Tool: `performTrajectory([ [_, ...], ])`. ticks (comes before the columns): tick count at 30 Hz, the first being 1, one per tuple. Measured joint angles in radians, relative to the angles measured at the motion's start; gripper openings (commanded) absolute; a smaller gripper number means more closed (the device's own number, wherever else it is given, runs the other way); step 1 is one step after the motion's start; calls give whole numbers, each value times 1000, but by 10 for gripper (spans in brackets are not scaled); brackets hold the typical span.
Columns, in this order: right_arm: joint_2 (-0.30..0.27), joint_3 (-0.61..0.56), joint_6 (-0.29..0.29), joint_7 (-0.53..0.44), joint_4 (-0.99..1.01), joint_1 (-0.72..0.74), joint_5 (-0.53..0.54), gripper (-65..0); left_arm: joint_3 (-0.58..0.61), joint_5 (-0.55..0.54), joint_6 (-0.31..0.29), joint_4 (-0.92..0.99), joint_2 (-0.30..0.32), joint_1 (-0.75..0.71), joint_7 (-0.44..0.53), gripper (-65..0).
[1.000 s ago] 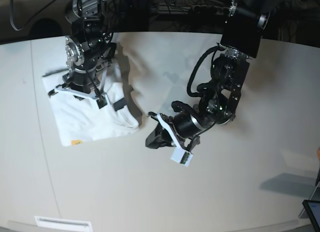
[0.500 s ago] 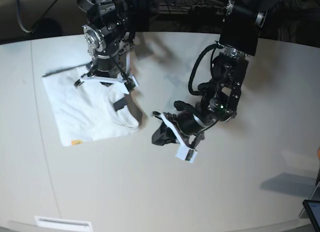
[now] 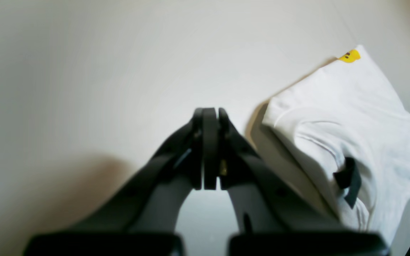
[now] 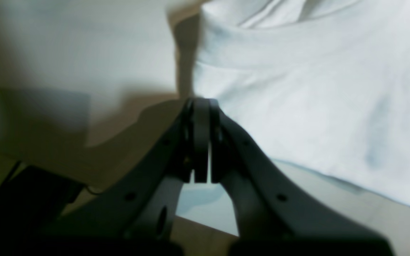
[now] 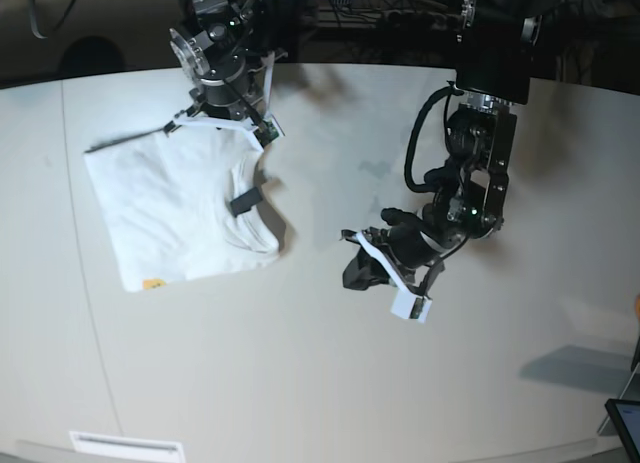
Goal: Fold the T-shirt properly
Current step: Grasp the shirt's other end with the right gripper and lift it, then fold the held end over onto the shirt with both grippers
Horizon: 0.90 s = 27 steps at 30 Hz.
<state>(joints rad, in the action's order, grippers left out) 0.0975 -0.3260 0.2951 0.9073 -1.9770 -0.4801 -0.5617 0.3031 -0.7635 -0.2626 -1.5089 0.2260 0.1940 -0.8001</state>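
The T-shirt (image 5: 175,211) lies folded into a white rectangle at the table's left, plain side up. A black tag (image 5: 243,204) sits near its collar and a yellow speck (image 5: 152,282) at its near corner. The arm with my right gripper (image 4: 199,104) stands at the shirt's far edge (image 5: 222,83); the jaws are shut and empty, hovering over the cloth's border (image 4: 315,89). My left gripper (image 5: 356,273) hangs shut and empty over bare table, right of the shirt. Its wrist view shows the fingertips (image 3: 208,113) pressed together and the T-shirt (image 3: 351,121) off to the right.
A dark screen corner (image 5: 625,419) pokes in at the bottom right. A white label (image 5: 125,446) lies at the near table edge. Dark frames and cables stand behind the far table edge (image 5: 350,68).
The right arm has drawn back toward the far edge. The left arm has moved right, away from the shirt. Both grippers stayed shut.
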Motion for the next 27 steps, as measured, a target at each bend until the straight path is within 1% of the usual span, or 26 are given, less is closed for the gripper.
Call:
performTrajectory([
  [2,0,-8,0,3,-12,-2,-90,-647,0,0,0,0,-2,0,0,-650],
  [4,-1,-56,-3,7,-16,-11,-179,-647,0,0,0,-1,-3,0,0,-650],
  [5,-11,-78,4,7,-18,-4,-196,-647,-2,0,0,-2,-5,0,1,-650],
  [6,-20,-106,11,1,-27,2,-246,-647,-2,-1,0,-2,-6,0,0,-650],
  [9,-42,-190,18,2,-54,24,-423,-647,-3,0,0,-3,-19,4,0,-650],
  [12,-53,-266,53,-9,-79,48,-638,-646,0,-2,0,-3,-41,7,0,-650],
  [13,-53,-275,56,-15,-84,51,-688,-646,3,-3,0,-3,-42,7,0,-650],
  [15,-53,-280,57,25,-82,69,-713,-646,8,2,2,-12,-43,7,-1,-650],
  [16,-42,-288,-6,69,-45,97,-764,-646,8,5,3,-25,-53,3,-1,-650],
  [17,-26,-284,20,70,-23,123,-782,-646,8,4,3,-43,-62,0,0,-650],
  [18,-25,-272,40,48,-21,137,-712,-646,19,2,1,-62,-69,-2,-2,-650],
  [19,-22,-245,36,45,-16,139,-656,-646,50,3,2,-79,-70,3,1,-650],
  [20,-18,-214,37,64,-16,142,-626,-646,86,2,1,-97,-68,7,2,-650],
  [22,-9,-129,21,81,-13,171,-535,-646,165,3,-1,-129,-64,14,5,-650],
  [23,-7,-80,19,71,-13,205,-505,-646,200,-3,-5,-139,-71,13,2,-650],
  [24,-7,-33,4,50,-14,235,-482,-646,226,-5,-8,-144,-76,13,0,-650],
  [25,-1,27,3,4,-18,261,-417,-647,249,-2,-7,-151,-76,13,-2,-650],
  [27,0,126,7,-20,-20,274,-333,-647,278,-3,-7,-155,-70,11,-1,-650],
])
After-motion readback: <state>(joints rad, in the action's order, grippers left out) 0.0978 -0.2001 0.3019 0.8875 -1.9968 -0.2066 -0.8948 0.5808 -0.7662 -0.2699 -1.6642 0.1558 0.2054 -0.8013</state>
